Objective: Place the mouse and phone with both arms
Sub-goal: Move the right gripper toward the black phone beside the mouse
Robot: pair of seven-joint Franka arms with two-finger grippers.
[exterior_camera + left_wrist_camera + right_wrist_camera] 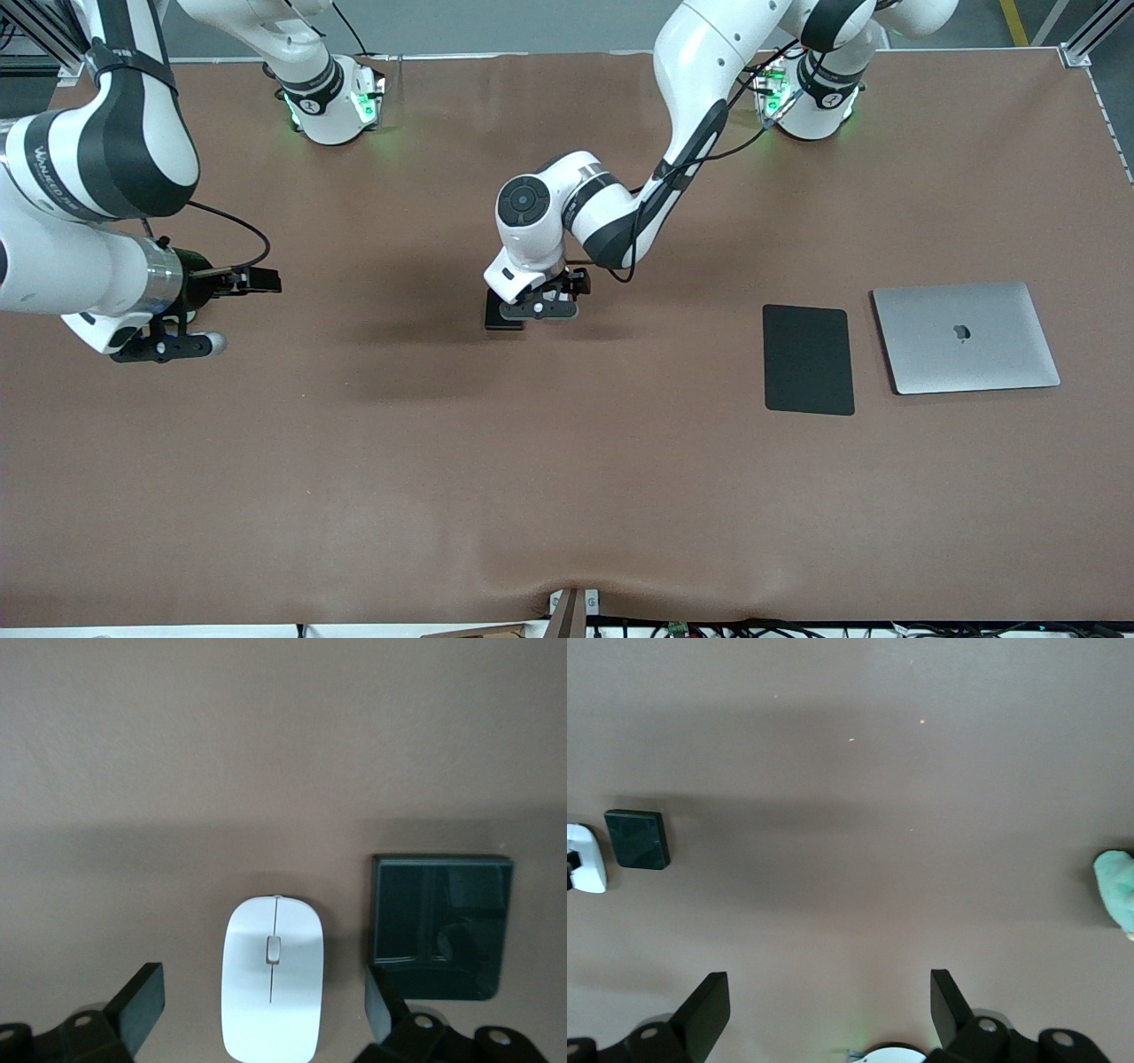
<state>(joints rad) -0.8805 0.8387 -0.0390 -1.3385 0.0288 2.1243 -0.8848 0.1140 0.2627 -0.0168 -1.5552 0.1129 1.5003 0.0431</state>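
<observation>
Your left gripper (539,309) hung low over the middle of the bench (567,496), its fingers (137,1005) spread wide, and the mouse (273,989) lay on the cloth between them with bare cloth showing on each flank. In the front view the wrist hid the mouse. The phone (501,312) lay just beside the mouse, toward the right arm's end, apart from it by a narrow strip of cloth; one finger stood in that strip, close to the phone's edge.

You had broad open bench nearer the front camera, all the way to that edge, and open cloth between the middle and the right arm's end. Toward the left arm's end lay the pad (808,359) and, just beside it, the closed laptop (966,338), both well apart from the mouse and phone and short of the bench's end edge.

Your right gripper (168,346) waited over the right arm's end of the bench, fingers (707,1008) wide apart, holding nothing, bare cloth below.

The mouse was white and oval, with a thin centre line and a small grey wheel. The phone was a glossy black slab with rounded corners, and it threw back reflections
</observation>
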